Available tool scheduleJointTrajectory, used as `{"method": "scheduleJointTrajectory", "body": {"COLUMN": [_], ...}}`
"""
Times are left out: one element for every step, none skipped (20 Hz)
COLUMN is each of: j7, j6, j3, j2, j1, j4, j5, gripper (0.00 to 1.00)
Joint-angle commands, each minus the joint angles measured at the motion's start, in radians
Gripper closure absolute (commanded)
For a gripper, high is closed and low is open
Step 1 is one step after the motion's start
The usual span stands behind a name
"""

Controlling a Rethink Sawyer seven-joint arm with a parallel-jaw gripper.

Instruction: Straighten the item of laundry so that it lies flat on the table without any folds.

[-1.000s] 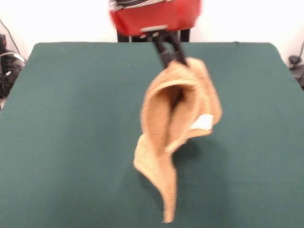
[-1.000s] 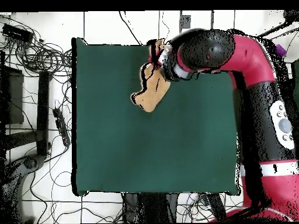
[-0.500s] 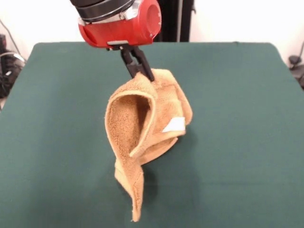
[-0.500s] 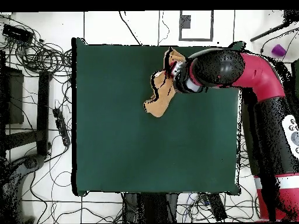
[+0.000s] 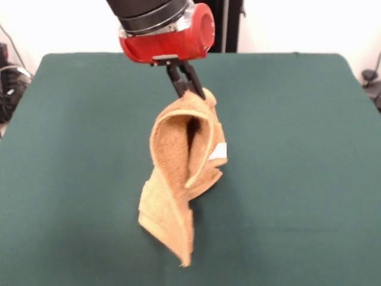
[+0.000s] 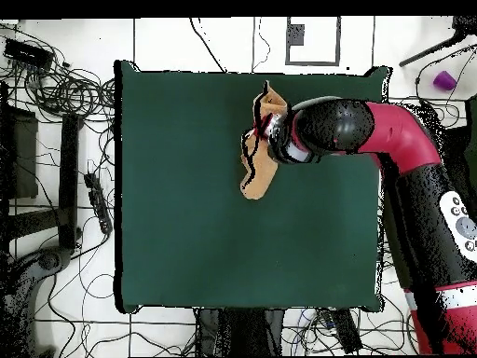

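Observation:
The orange-tan towel (image 5: 181, 161) hangs crumpled and curled from my gripper (image 5: 193, 90), which is shut on its top corner. Its small white label (image 5: 218, 151) shows on the right side. The towel's lower end trails down toward the near part of the dark green table (image 5: 71, 179); whether it touches the cloth I cannot tell. In the overhead view the towel (image 6: 258, 166) hangs beside the arm's wrist (image 6: 307, 130), over the table (image 6: 177, 224) near its far edge. The gripper itself is hidden under the wrist there.
Cables and equipment (image 6: 56, 84) lie on the floor left of the table in the overhead view. A black stand (image 5: 229, 24) rises behind the table's far edge. A small purple object (image 6: 443, 80) sits on the floor at the upper right.
The arm has swung sideways and back over the table with the towel in its grip. The hanging towel has swung and turned, and its label now shows more edge-on.

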Motion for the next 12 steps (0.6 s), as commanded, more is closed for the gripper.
{"method": "scheduleJointTrajectory", "body": {"j7": [-0.285,-0.287,-0.295,-0.299,-0.309,-0.319,-0.331,-0.351,-0.375,-0.402,-0.422,-0.455], "j6": [-0.07,-0.084,-0.103,-0.108,-0.109,-0.11,-0.106,-0.105,-0.1,-0.09,-0.083,-0.076], "j3": [0.07,0.078,0.094,0.104,0.119,0.134,0.15,0.17,0.177,0.175,0.173,0.164], "j2": [-0.051,-0.055,-0.065,-0.072,-0.078,-0.083,-0.086,-0.088,-0.084,-0.071,-0.057,-0.031], "j1": [-0.031,-0.046,-0.074,-0.089,-0.11,-0.13,-0.153,-0.185,-0.206,-0.222,-0.234,-0.245], "j4": [0.272,0.291,0.322,0.339,0.354,0.369,0.38,0.395,0.398,0.39,0.384,0.365], "j5": [-0.028,-0.031,-0.033,-0.033,-0.03,-0.028,-0.024,-0.025,-0.033,-0.048,-0.063,-0.091], "gripper": [1.0,1.0,1.0,1.0,1.0,1.0,1.0,1.0,1.0,1.0,1.0,1.0]}}
